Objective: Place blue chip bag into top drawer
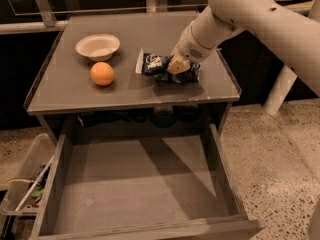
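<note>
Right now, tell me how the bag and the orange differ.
The bag is dark blue with white lettering; the orange is plain orange. The bag is flat, long and crinkled; the orange is round and smooth. The gripper is on the bag; the orange sits free beside it. Both are on the cabinet top, not in the drawer.

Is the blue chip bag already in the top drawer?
No, the blue chip bag lies on the cabinet top, under the pincer.
</note>
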Robot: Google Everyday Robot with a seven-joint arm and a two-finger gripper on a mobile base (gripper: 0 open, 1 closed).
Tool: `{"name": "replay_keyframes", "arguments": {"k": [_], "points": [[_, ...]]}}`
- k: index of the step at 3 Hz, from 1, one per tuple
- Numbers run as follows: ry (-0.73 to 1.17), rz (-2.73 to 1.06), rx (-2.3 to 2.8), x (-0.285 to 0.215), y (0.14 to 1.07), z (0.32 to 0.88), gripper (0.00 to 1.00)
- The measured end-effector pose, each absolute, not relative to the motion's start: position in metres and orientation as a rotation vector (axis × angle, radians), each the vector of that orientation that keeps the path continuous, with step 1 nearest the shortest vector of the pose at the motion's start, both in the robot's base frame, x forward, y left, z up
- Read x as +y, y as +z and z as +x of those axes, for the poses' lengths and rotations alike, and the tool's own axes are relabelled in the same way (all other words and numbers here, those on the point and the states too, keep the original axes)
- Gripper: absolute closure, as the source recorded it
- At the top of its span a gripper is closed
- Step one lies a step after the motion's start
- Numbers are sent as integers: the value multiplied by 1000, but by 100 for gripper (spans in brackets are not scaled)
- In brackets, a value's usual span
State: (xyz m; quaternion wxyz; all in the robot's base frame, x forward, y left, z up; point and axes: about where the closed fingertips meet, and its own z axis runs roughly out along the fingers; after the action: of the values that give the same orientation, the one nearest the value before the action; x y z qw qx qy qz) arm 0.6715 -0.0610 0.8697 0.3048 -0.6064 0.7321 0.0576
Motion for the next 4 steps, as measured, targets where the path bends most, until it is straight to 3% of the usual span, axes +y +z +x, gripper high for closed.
{"name": "replay_keyframes", "arguments": {"k": [2, 4], "points": [[147, -1596, 1909, -69, 880, 642, 100], [121, -1544, 1868, -108, 904, 562, 100]]}}
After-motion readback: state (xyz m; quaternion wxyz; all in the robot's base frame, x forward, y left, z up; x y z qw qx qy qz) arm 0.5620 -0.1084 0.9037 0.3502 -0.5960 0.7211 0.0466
